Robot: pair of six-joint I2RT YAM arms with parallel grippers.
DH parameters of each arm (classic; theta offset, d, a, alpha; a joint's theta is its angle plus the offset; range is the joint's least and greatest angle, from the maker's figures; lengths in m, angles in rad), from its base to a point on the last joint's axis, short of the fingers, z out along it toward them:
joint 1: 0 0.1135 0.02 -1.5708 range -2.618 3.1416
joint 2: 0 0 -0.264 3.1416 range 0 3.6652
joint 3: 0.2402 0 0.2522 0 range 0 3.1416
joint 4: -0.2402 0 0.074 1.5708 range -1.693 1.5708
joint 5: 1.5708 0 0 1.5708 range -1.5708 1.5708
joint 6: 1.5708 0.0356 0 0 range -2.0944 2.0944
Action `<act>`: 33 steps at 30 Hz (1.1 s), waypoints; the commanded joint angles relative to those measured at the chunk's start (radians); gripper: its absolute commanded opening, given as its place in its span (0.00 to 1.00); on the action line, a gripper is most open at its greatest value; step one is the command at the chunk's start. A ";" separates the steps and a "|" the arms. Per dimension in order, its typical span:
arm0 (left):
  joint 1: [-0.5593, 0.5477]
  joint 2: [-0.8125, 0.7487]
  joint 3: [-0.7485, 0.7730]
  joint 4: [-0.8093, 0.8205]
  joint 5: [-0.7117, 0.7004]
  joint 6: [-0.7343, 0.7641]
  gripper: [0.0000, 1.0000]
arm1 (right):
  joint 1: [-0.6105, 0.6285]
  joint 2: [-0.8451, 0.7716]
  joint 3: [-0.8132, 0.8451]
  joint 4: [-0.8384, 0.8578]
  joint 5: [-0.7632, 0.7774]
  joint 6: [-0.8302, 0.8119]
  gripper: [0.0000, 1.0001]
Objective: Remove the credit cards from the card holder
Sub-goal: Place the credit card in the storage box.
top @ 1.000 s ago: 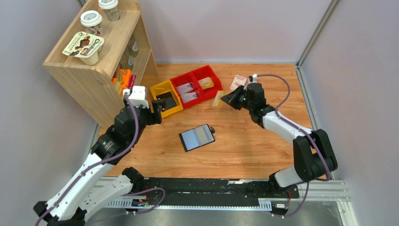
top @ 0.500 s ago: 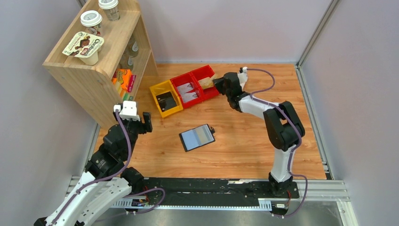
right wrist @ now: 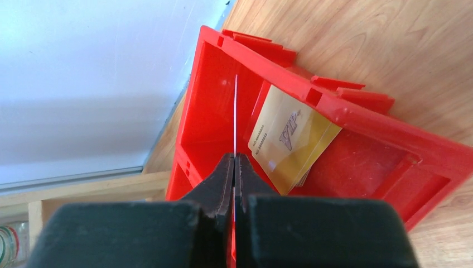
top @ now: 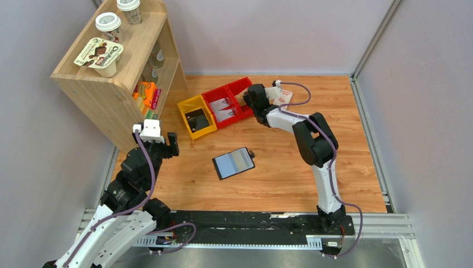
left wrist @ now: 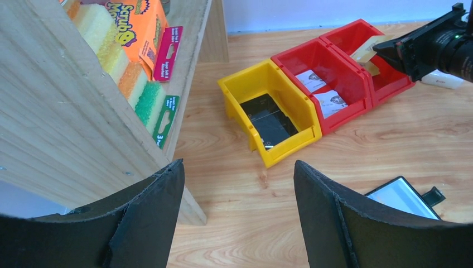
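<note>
- Wooden tabletop (top: 290,184) between grey walls. The card holder (top: 233,162) lies spread open on it, nearer the robot's base than the right gripper (right wrist: 234,162) and off to one side of the left gripper (left wrist: 237,170).
- Within the last second the right gripper has swung in from beside the bins and now hangs over the far red bin (right wrist: 357,120).
- Its jaws are pressed together on a credit card (right wrist: 235,111), which is seen edge-on and pokes out ahead of the fingertips.
- Another golden card (right wrist: 290,137) already leans in that bin, just beyond the held one.
- The left gripper has drawn back, jaws spread and holding nothing.
- The held card looks ready to release. Whether the holder still has more cards in it, I cannot tell.
</note>
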 commanded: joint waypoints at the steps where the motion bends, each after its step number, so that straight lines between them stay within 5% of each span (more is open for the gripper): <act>1: 0.010 -0.017 -0.006 0.044 0.006 0.018 0.79 | 0.019 0.034 0.068 -0.047 0.068 0.029 0.00; 9: 0.025 -0.015 -0.006 0.045 0.015 0.015 0.79 | 0.020 0.026 0.070 -0.092 0.050 -0.019 0.04; 19: 0.028 -0.014 -0.009 0.047 0.016 0.014 0.79 | 0.019 -0.012 0.085 -0.173 0.004 -0.128 0.27; 33: 0.030 0.034 0.014 0.021 0.059 -0.020 0.80 | 0.020 -0.324 -0.088 -0.291 -0.122 -0.404 0.52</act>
